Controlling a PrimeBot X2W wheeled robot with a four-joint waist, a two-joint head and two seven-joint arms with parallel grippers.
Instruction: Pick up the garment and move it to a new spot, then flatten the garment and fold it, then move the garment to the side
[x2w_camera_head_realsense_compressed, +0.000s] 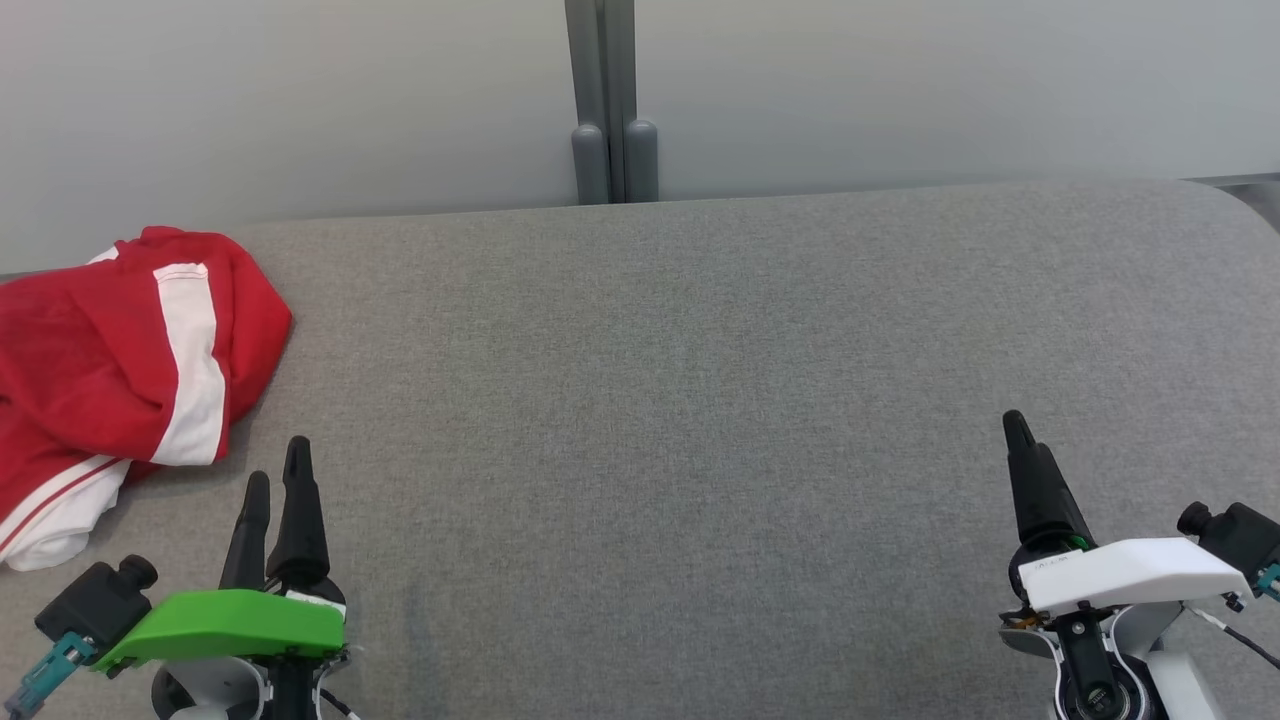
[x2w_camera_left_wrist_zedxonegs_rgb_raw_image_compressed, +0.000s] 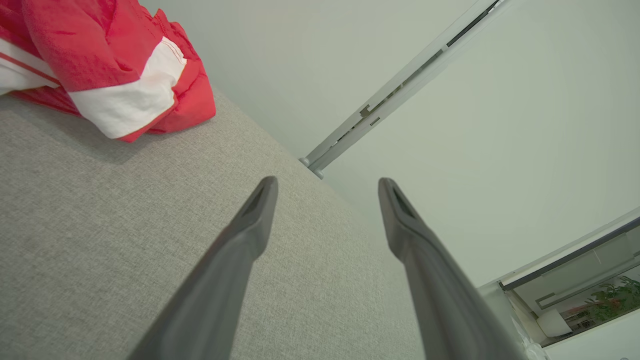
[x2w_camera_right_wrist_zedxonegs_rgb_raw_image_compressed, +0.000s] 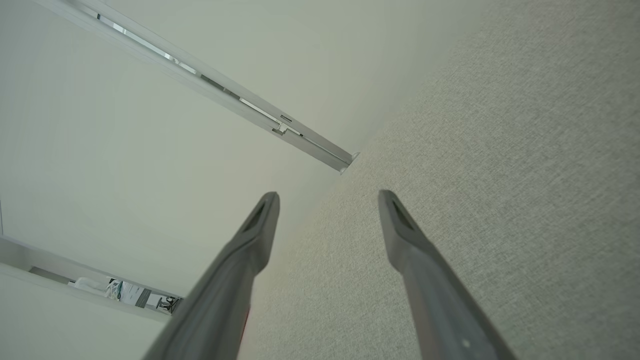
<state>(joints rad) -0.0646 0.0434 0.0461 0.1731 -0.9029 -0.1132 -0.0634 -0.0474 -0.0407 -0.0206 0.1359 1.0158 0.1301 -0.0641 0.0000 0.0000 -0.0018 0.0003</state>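
Seemingly pre-pickup: left gripper (x2w_camera_head_realsense_compressed: 278, 462) and right gripper (x2w_camera_right_wrist_zedxonegs_rgb_raw_image_compressed: 327, 196) gape empty; next, probably, the left must reach the crumpled garment (x2w_camera_head_realsense_compressed: 120, 370) nearby.

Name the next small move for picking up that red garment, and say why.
Probably swing the left gripper left and forward to the red garment: it lies crumpled, untouched, at the left of the grey surface, and that gripper is open and nearest.

One garment (x2w_camera_head_realsense_compressed: 110, 350), red with white bands. Two tools: left tool (x2w_camera_head_realsense_compressed: 278, 462), right tool (x2w_camera_right_wrist_zedxonegs_rgb_raw_image_compressed: 327, 196); two dark fingers (x2w_camera_left_wrist_zedxonegs_rgb_raw_image_compressed: 250, 225) apiece, four total. One grey worktop (x2w_camera_head_realsense_compressed: 700, 400). One wall strip (x2w_camera_head_realsense_compressed: 600, 60), two rounded caps (x2w_camera_head_realsense_compressed: 590, 160) at foot. One green cover (x2w_camera_head_realsense_compressed: 230, 620), one white cover (x2w_camera_head_realsense_compressed: 1130, 572).
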